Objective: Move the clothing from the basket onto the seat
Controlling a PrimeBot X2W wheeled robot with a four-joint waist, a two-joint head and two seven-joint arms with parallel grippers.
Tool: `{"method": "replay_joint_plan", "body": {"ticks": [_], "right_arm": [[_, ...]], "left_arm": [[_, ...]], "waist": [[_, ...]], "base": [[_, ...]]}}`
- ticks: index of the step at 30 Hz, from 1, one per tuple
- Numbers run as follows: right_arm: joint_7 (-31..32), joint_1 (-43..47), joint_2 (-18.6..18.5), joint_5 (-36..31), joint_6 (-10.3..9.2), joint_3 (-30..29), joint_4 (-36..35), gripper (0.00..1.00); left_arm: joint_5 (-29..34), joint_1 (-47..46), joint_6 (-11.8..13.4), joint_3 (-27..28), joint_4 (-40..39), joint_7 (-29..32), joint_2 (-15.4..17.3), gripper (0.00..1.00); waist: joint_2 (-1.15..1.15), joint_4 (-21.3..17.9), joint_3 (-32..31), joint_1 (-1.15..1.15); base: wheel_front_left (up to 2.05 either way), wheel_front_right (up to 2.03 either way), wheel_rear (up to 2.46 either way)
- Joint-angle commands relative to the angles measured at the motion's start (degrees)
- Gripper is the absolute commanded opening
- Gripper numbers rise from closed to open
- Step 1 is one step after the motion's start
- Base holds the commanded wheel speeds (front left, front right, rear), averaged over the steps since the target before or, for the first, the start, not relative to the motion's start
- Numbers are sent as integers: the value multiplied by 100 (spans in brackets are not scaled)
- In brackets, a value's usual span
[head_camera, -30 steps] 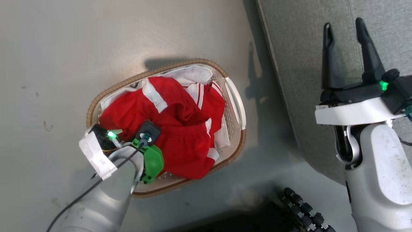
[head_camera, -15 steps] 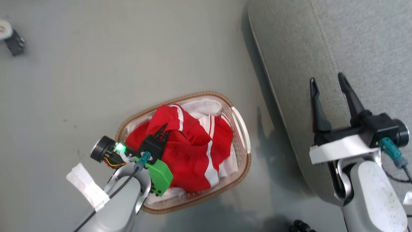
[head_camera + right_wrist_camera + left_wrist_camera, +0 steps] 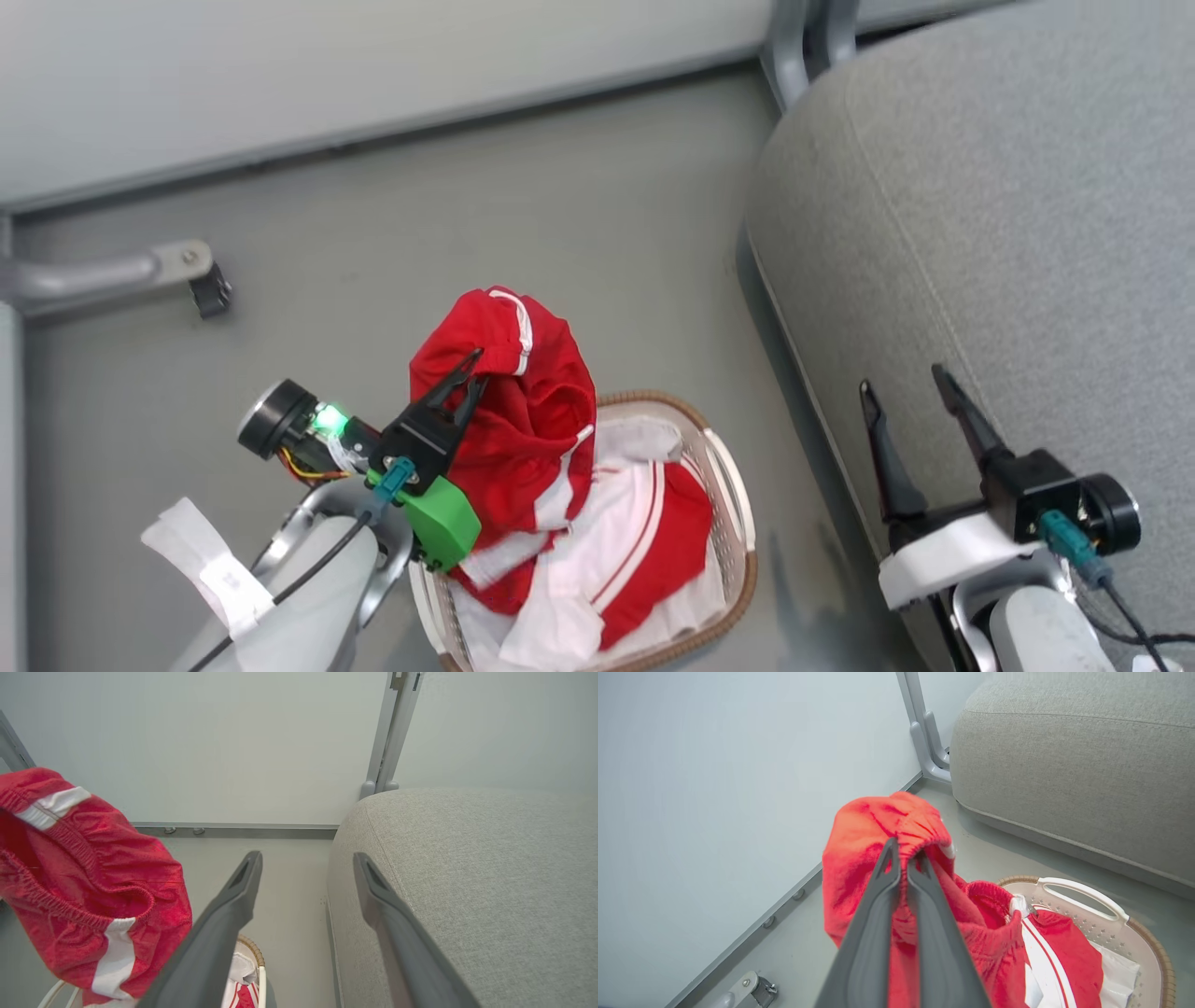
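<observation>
Though clamped shut by the left gripper (image 3: 474,370) on one elastic hem, could still slip: thin pinch on the clothing (image 3: 532,420), tail trailing into the basket (image 3: 739,523), liable to snag or drag the rest lying there. By the seat (image 3: 980,233) edge, right gripper (image 3: 903,381) spread wide, empty. Versus a second ago: raised out of the pile, not pressed down into it.

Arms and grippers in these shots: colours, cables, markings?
Both forearms are pale grey; fingers long, dark, tapered. Left gripper: green plastic bracket, lit green LED, teal plug with black cable, white tape tag. Right gripper: white band, another teal plug and black cable.
</observation>
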Motion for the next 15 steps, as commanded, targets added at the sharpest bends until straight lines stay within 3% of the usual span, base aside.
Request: {"method": "replay_joint_plan", "body": {"ticks": [1,15], "right_arm": [[-27,160,-24,-56,-4,31,36,100],[-28,264,-24,4,-4,483,73,100]], "left_arm": [[3,-99,-21,-24,-65,-20,77,0],[-163,-1310,-90,-88,-719,661,607,0]], "waist": [[63,247,-876,0],[63,184,-1385,0]], "base": [[0,0,0],[0,0,0]]}}
